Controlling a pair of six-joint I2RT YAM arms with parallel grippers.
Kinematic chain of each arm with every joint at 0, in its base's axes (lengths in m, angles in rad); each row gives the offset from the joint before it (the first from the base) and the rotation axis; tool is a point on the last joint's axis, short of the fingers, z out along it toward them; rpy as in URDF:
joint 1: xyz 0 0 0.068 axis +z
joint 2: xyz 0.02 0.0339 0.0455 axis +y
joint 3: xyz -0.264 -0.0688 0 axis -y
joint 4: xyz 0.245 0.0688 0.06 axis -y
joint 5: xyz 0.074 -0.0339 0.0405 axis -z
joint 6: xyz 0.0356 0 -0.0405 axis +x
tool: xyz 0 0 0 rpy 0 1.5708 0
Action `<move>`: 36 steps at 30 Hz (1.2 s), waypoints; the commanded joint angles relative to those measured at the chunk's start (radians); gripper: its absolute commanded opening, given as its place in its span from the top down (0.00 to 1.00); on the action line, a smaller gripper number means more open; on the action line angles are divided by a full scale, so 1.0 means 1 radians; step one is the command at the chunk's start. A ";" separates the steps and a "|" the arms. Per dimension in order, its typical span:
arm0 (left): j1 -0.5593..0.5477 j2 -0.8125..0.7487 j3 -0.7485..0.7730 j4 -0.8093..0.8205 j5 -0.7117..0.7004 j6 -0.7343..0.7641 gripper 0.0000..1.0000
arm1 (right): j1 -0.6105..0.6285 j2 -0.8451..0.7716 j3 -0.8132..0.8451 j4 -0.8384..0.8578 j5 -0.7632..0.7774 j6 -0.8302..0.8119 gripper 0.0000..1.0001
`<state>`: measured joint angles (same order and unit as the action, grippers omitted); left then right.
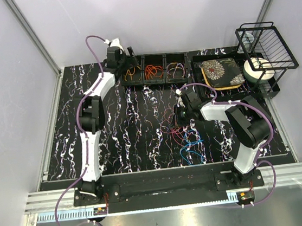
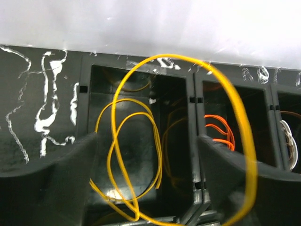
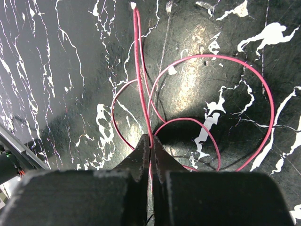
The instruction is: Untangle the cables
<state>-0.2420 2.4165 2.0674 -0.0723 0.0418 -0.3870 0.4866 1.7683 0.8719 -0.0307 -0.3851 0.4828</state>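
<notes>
My left gripper hangs over the leftmost of three black bins at the back; its jaws stand wide open. A big yellow cable loop hangs loose across the bin's mouth and past the right finger. More yellow cable lies inside that bin. Orange cables fill the middle bin. My right gripper is at the table, shut on a strand of a red cable whose loops spread over the tabletop. A tangle of red, purple and blue cables lies just in front of it.
A third bin holds mostly white and pale purple cables. A black tray with a flower-patterned plate stands at the back right. Beside it are a black wire rack and a white roll. Walls close the table's left, back and right.
</notes>
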 commanded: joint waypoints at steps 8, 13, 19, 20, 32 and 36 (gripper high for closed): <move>0.001 -0.060 0.071 -0.110 0.017 0.059 0.01 | 0.000 0.030 -0.008 -0.043 0.035 -0.026 1.00; 0.007 -0.079 0.086 -0.199 -0.068 0.062 0.01 | 0.000 0.029 -0.008 -0.041 0.037 -0.026 1.00; 0.006 -0.066 0.157 -0.297 0.041 0.076 0.01 | 0.000 0.029 -0.011 -0.041 0.035 -0.026 1.00; 0.007 -0.080 0.148 -0.296 0.011 0.076 0.01 | 0.000 0.028 -0.010 -0.040 0.037 -0.024 1.00; 0.006 -0.132 0.097 -0.297 0.000 0.077 0.25 | 0.000 0.028 -0.013 -0.038 0.035 -0.023 1.00; 0.007 -0.148 0.094 -0.305 -0.003 0.071 0.43 | 0.000 0.029 -0.011 -0.038 0.035 -0.024 1.00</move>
<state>-0.2417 2.3512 2.1628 -0.3832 0.0387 -0.3222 0.4866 1.7683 0.8719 -0.0303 -0.3851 0.4828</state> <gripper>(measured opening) 0.629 0.011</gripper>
